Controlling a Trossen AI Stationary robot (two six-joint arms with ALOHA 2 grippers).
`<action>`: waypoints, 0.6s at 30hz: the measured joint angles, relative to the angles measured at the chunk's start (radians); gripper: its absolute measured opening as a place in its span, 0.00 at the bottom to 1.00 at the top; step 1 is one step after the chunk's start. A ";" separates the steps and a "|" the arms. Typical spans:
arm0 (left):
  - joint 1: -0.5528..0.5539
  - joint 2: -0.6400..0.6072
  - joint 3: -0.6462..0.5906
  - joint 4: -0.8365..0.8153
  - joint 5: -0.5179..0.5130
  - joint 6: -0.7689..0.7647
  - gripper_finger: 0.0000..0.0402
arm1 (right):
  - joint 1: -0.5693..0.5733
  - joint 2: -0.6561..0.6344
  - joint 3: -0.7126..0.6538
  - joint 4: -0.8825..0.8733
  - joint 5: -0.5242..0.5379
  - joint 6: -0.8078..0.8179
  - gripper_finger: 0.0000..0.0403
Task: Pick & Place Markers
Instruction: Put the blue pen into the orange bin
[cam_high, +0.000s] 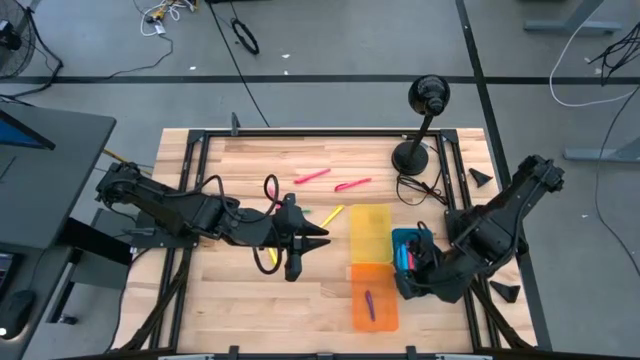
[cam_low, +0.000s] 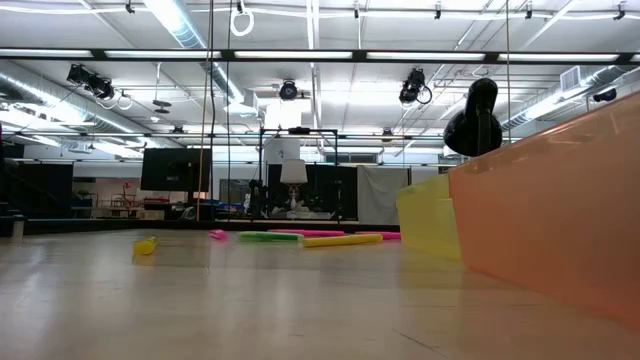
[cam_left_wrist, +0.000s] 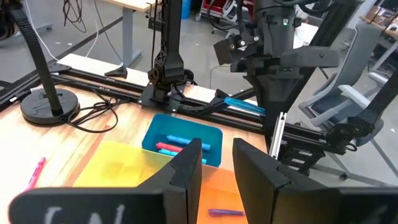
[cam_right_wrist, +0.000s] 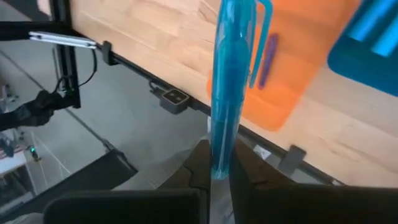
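My right gripper is shut on a blue marker and hangs over the near right of the table, beside the blue tray and the orange tray. The left wrist view shows that marker above the blue tray, which holds blue and red markers. A purple marker lies in the orange tray. My left gripper is open and holds nothing, at mid-table, left of the yellow tray. Loose pink markers and a yellow one lie flat on the wood. My right gripper pinches the blue marker between its two fingers at one end. The rest of the marker runs out past the fingertips, its clip side showing. The marker is lifted clear of the table and the trays.
A black desk lamp with its cable stands at the far right. In the low view, yellow, green and pink markers lie on the wood, left of the yellow tray and the orange tray. Bare wood shows on the near left.
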 joint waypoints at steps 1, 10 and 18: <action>0.000 0.000 0.000 0.000 0.000 0.002 0.24 | 0.002 0.002 0.000 -0.005 0.000 0.012 0.05; 0.000 0.000 0.000 -0.014 0.007 0.017 0.24 | 0.006 0.094 0.000 -0.026 0.002 0.050 0.05; 0.000 0.000 0.000 -0.022 0.037 0.028 0.24 | 0.003 0.193 0.000 -0.035 0.003 0.076 0.05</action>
